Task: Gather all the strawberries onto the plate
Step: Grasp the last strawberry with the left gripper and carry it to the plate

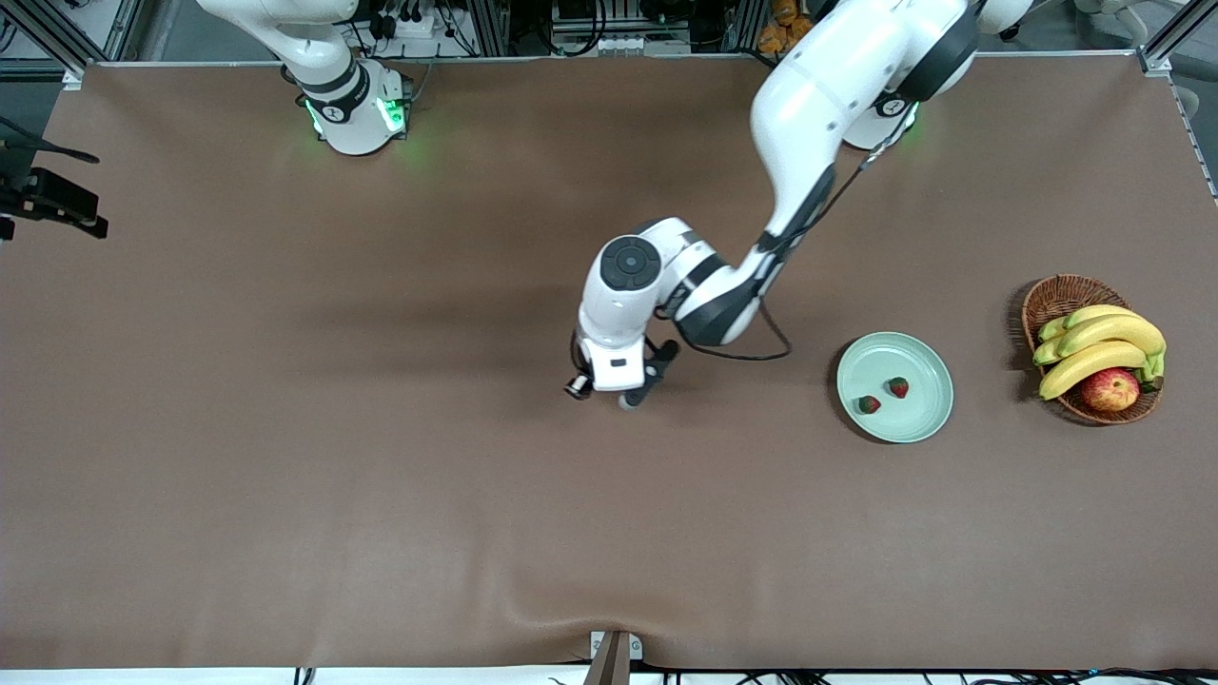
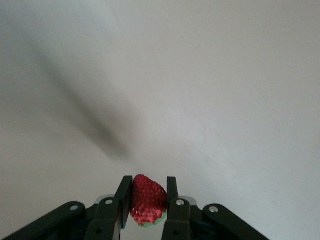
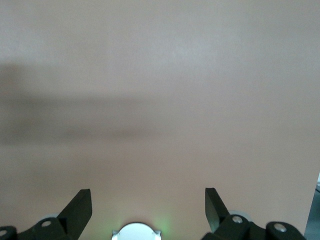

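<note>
I have the left claw pinching the third strawberry low over mid-desk. The plate lies toward the left arm's end, with two strawberries on it already. I judge the next carry runs that way, along the desk. The right claw waits spread and empty near its base.

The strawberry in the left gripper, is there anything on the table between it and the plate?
Nothing visible. The left gripper is shut on the strawberry over bare table mat, and only bare mat lies between it and the plate, which already holds two strawberries. The basket sits past the plate.
</note>
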